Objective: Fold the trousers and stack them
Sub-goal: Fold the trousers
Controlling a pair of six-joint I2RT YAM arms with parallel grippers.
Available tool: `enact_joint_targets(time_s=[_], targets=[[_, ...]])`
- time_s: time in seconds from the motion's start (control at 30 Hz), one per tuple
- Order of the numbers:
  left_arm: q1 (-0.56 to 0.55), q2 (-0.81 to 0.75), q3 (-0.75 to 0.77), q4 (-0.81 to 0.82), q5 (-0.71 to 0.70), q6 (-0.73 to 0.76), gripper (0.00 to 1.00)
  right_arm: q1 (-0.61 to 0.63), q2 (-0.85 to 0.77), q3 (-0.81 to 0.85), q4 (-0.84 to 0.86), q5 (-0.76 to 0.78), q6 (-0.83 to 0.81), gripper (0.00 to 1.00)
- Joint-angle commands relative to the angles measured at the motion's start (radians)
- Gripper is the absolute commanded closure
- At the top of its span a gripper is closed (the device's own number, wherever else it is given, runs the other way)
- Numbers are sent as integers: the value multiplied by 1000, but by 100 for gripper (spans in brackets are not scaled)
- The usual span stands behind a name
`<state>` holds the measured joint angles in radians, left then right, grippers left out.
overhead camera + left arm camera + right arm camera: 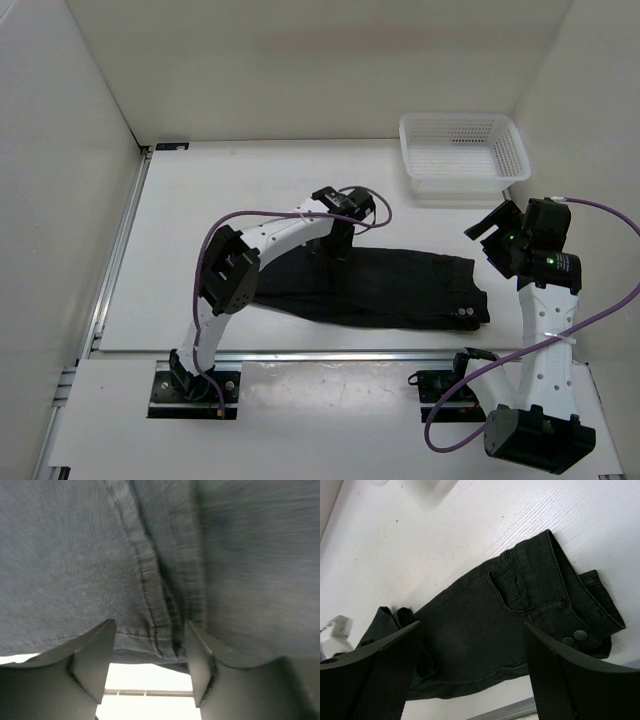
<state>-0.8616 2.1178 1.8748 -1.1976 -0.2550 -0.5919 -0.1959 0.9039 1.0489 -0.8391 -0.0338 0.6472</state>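
The black trousers (400, 290) lie across the middle of the table, folded lengthwise, with the waistband and two small buttons (465, 312) at the right end. My left gripper (340, 235) is down on their far edge near the middle. In the left wrist view the fabric (75, 555) fills the frame and a seamed hem sits between the parted fingers (95, 665), so the left gripper (150, 630) is open. My right gripper (490, 235) is open and empty, raised above the waistband end. Its view shows the trousers (485, 610) and buttons (574, 637) below.
A white mesh basket (462, 119) stands at the back right. White walls close in the table on the left, back and right. A metal rail (330, 352) runs along the near edge and another (120, 240) along the left side.
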Motion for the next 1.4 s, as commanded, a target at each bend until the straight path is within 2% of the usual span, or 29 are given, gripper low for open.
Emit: enact_joint_targets(time_s=[0.0,0.1,0.13,0.2,0.27,0.3,0.47,0.57,0.6,0.7,0.77,0.8,0.83,0.87,0.9,1.03,1.13,1.23,1.37], targets=[[-1,-7,-48,-10,-38,-37,30,4,-14,17,2,-17,-11,16],[-1,-7,-97,18,-24,-37,29,4,-5,17,2,-17,-11,16],[-1,4,-97,27,-24,-37,32,4,-5,17,2,-17,-11,16],[-1,4,-106,27,-24,-37,44,4,-5,17,2,-17,-11,16],[-1,4,-106,27,-24,-37,67,4,4,17,11,-17,-11,16],[-1,4,-117,27,-24,-37,89,4,4,17,11,-17,-11,16],[-10,-138,-138,-3,-49,-37,90,4,4,17,11,-17,-11,16],[-10,-215,-170,6,12,-25,90,4,4,17,11,-17,-11,16],[-19,-228,-183,21,61,-7,90,4,4,8,11,-17,-11,16],[-30,-239,-227,32,76,-6,90,4,4,8,11,-17,-11,16],[-43,-239,-269,64,108,16,86,4,4,8,11,-17,-11,16],[-53,-222,-281,79,129,27,81,4,4,8,11,-17,-11,16],[-62,-210,-290,93,167,41,58,4,4,-1,11,-17,-11,16],[-62,-181,-299,107,181,41,43,4,4,-1,20,-17,-11,16],[-77,-165,-299,107,181,55,40,4,4,-1,20,-17,-11,16],[-105,-154,-218,57,131,64,40,4,-5,-1,20,-17,-11,16],[-76,-205,-143,-15,68,64,40,4,-5,-1,11,-17,-11,16],[5,-270,-131,-25,34,64,40,4,-5,8,11,-17,-11,16],[185,-375,-244,3,45,86,40,4,-14,8,11,-17,-20,16]])
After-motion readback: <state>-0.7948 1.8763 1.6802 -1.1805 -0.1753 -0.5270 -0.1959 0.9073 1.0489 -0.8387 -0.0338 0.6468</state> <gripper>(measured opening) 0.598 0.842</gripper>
